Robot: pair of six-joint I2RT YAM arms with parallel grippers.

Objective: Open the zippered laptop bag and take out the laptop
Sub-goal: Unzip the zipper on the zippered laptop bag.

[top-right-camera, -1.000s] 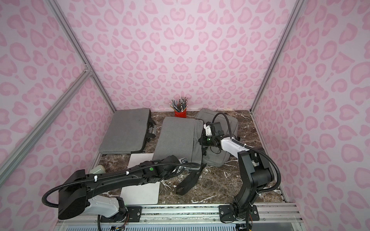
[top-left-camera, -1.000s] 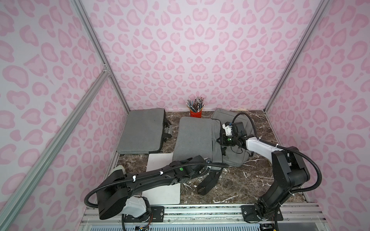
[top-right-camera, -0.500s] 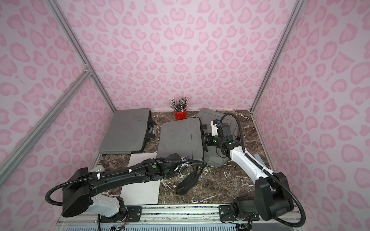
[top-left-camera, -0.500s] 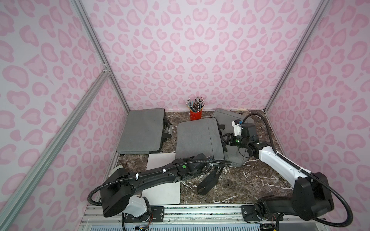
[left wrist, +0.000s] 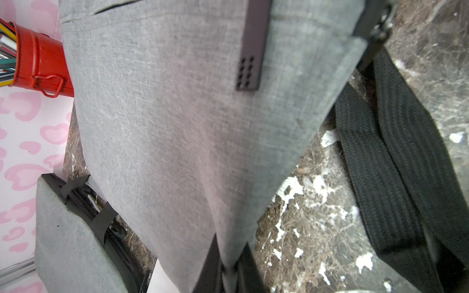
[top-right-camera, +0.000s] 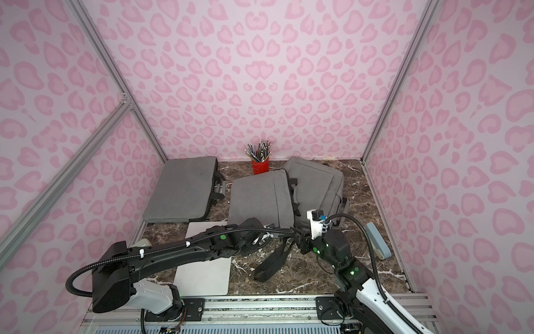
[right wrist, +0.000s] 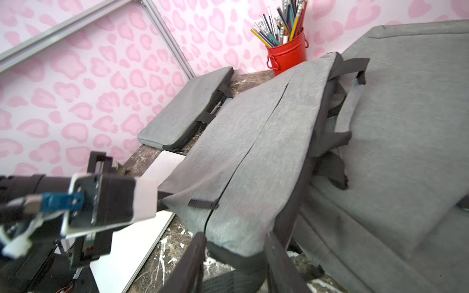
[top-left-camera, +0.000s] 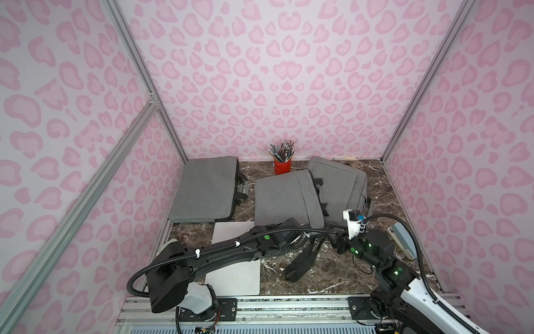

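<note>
Pinching near corner of middle bag (left wrist: 177,126), left gripper (left wrist: 229,263) clamped tight on fabric. Right gripper (right wrist: 236,263) jaws apart, empty, bag's near edge just ahead. Laptop (top-left-camera: 234,277) flat on table (top-left-camera: 332,271) under left arm (top-left-camera: 225,254).

Laptop bag (top-left-camera: 286,199) mid-table, second bag (top-left-camera: 206,188) to its left, backpack (top-left-camera: 341,185) right, pencil cup (top-left-camera: 281,166) behind, laptop (top-left-camera: 234,277) in front.

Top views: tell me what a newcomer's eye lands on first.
The pink heart-print walls grab the eye first, all around the cell. On the dark marble table lie three grey bags: left bag, middle bag and right bag, with a red pencil can at the back wall. The black left arm reaches across the front, its left gripper pinching the middle bag's near corner.
</note>
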